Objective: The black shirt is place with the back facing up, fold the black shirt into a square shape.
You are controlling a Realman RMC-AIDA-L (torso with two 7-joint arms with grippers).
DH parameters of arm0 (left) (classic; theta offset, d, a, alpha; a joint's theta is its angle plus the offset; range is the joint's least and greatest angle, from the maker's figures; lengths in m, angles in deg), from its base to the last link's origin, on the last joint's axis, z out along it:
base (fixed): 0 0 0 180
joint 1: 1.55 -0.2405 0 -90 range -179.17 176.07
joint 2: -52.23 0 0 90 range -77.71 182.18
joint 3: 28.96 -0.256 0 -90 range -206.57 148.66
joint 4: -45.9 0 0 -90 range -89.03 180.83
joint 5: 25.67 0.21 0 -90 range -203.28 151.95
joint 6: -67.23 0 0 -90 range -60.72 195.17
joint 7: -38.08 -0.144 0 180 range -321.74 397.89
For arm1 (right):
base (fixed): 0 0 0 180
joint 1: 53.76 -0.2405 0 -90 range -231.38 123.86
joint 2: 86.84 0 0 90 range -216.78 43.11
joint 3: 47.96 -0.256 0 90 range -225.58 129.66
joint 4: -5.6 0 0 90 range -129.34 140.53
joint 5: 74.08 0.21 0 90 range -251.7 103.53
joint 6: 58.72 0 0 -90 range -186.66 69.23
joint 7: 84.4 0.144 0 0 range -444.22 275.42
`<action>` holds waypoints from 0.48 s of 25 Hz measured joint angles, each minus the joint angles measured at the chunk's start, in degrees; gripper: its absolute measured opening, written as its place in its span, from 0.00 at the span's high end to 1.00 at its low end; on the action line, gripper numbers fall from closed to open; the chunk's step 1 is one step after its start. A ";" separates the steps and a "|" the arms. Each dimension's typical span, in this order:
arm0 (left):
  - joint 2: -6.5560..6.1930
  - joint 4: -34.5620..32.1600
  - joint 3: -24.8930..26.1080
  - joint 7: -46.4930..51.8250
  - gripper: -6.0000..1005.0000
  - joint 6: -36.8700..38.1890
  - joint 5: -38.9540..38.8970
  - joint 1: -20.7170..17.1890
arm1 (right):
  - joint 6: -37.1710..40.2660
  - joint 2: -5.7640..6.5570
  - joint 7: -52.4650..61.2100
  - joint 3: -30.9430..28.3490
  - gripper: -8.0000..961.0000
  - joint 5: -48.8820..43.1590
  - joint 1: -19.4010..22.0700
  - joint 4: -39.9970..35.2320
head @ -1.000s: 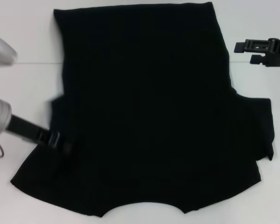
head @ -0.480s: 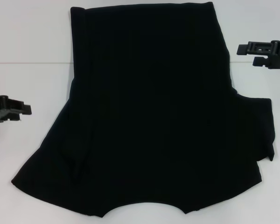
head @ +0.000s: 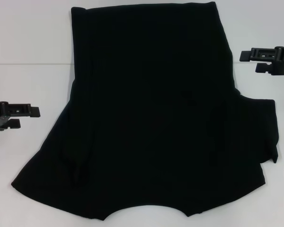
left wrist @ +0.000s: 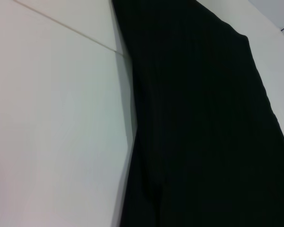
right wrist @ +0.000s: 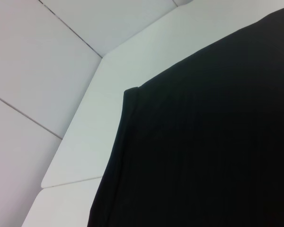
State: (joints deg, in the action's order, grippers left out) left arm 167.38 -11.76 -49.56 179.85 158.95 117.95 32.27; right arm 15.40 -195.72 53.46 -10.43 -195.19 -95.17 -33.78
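Left side of black shirt (head: pixel 151 109) now folded in; left gripper (head: pixel 31 112) has backed off, jaws spread, empty. Right gripper (head: pixel 248 55) likewise; right fold next, prob.

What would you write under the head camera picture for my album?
Black shirt spread on the white table, left gripper and right gripper open beside it.

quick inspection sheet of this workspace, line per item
surface: white table, a seam line across it
job's things: black shirt lying flat, its left side already folded in, its right sleeve sticking out
clutter: nothing seen
grippers: left gripper over bare table beside the shirt's left edge, jaws apart, empty; right gripper beside its right edge, jaws apart, empty
cables: nothing seen
surroundings: pale tiled floor beyond the table
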 joint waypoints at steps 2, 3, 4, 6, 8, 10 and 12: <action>0.00 0.00 -0.03 -0.03 0.30 0.17 -0.01 0.11 | 0.37 0.02 0.08 0.00 0.08 0.00 0.04 0.00; -0.01 0.00 -0.03 -0.03 0.28 0.34 -0.02 0.16 | 0.51 0.05 0.11 0.00 0.08 0.00 0.06 -0.02; -0.01 0.01 -0.03 -0.04 0.26 0.42 -0.02 0.20 | 0.73 0.06 0.14 0.00 0.08 0.00 0.07 -0.08; -0.01 0.01 -0.01 -0.05 0.22 0.62 -0.02 0.25 | 1.43 0.14 0.14 0.00 0.08 -0.13 0.07 -0.19; -0.01 0.01 0.02 -0.07 0.18 0.71 -0.02 0.23 | 3.30 0.40 0.10 0.00 0.08 -1.83 0.07 -0.53; -0.01 0.01 0.09 -0.25 0.18 0.75 -0.02 0.08 | 7.45 0.80 0.53 -0.42 0.08 -6.60 0.16 -1.89; -0.01 0.01 0.13 -0.35 0.18 0.74 -0.02 0.02 | 11.61 1.12 2.00 -1.31 0.08 -11.41 0.74 -4.15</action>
State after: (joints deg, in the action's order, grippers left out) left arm 167.36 -11.75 -49.43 179.50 159.69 117.93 32.29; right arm 27.02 -194.60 55.46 -11.74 -206.60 -94.43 -37.93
